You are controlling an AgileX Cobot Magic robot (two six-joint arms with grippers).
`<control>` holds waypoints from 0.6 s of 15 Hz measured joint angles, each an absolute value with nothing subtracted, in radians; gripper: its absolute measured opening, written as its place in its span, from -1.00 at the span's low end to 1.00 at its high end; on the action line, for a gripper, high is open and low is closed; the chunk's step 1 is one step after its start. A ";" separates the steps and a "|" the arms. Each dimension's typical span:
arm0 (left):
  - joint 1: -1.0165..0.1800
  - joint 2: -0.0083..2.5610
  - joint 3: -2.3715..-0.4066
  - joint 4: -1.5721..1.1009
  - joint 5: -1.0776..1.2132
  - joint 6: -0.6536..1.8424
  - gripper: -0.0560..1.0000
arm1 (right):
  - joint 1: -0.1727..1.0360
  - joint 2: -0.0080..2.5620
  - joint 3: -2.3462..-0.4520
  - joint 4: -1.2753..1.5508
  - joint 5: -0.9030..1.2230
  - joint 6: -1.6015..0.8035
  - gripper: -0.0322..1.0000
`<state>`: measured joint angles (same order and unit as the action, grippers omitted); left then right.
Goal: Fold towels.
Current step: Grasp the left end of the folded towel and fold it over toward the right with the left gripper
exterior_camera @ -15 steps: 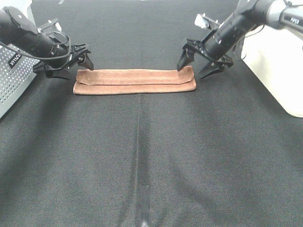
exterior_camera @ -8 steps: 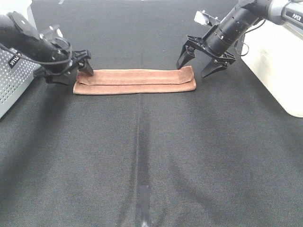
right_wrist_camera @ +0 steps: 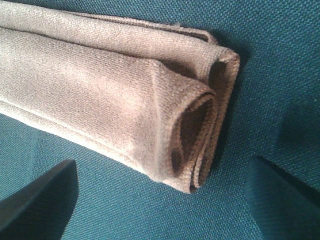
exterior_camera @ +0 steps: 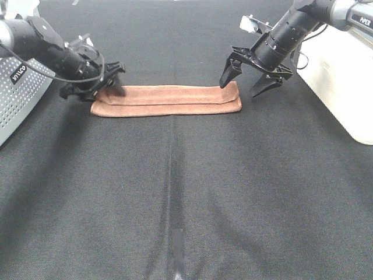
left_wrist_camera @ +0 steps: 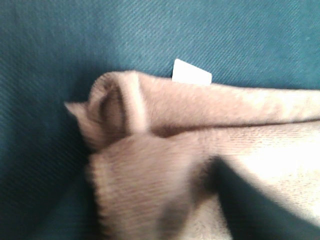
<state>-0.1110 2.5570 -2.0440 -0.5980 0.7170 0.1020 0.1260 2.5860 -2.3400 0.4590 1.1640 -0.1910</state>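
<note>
The reddish-brown towel (exterior_camera: pixel 166 100) lies folded into a long narrow strip across the black table. My left gripper (exterior_camera: pixel 108 85) is open and down at the towel's left end, with one dark finger (left_wrist_camera: pixel 245 200) over the cloth. The left wrist view is blurred; it shows the folded left end (left_wrist_camera: pixel 150 150) and the small white tag (left_wrist_camera: pixel 191 72). My right gripper (exterior_camera: pixel 245 81) is open and straddles the towel's right end without touching it. In the right wrist view the rolled layers of that end (right_wrist_camera: pixel 195 130) lie between the two fingertips (right_wrist_camera: pixel 37 200).
A white box (exterior_camera: pixel 344 76) stands at the right edge. A grey perforated metal box (exterior_camera: pixel 14 102) stands at the left edge. The black cloth (exterior_camera: pixel 175 192) has a crease running down its middle toward the front.
My left gripper has moved right and down onto the towel's left end. My right gripper has stayed open at the right end, shifting only slightly. The towel has not moved.
</note>
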 joint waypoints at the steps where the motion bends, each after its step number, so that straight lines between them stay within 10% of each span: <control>1: -0.111 2.557 -2.044 -0.598 0.717 0.102 -0.29 | 0.126 2.586 -2.340 0.459 1.164 -0.191 0.71; 3: -0.113 2.557 -2.044 -0.593 0.736 0.093 -0.74 | 0.126 2.586 -2.340 0.459 1.165 -0.188 0.71; 9: -0.100 2.451 -2.058 -0.297 0.871 -0.027 -0.74 | 0.126 2.511 -2.340 0.455 1.174 -0.165 0.71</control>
